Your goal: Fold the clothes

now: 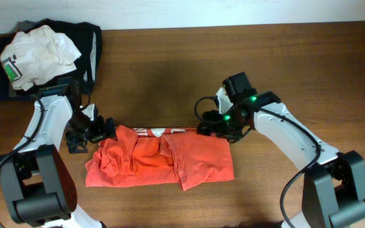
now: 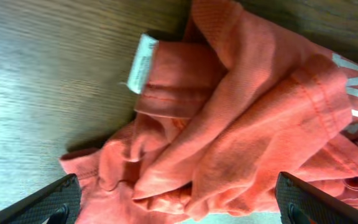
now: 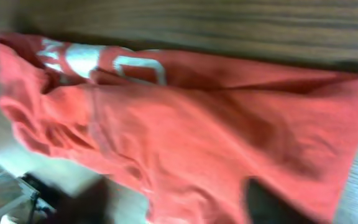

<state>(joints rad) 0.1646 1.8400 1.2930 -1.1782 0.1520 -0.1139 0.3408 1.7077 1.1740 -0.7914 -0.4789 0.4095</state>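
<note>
I count 1 orange shirt (image 1: 160, 161), lying crumpled and partly folded on the wooden table (image 1: 170, 57) between my 2 arms. It carries 1 white neck label (image 2: 142, 62) and white lettering (image 3: 79, 59) along its far edge. At the table's far left corner is 1 pile of 2 more garments, with a white garment (image 1: 40, 54) bunched on top of a black garment (image 1: 90, 41). Only the shirt and the black garment rest directly on the wood.

My left gripper (image 1: 100, 131) is at the shirt's left end, its 2 fingers (image 2: 42, 202) spread wide on either side of the rumpled cloth and gripping nothing. My right gripper (image 1: 215, 125) is at the shirt's upper right edge. Its jaws stand partly open.
</note>
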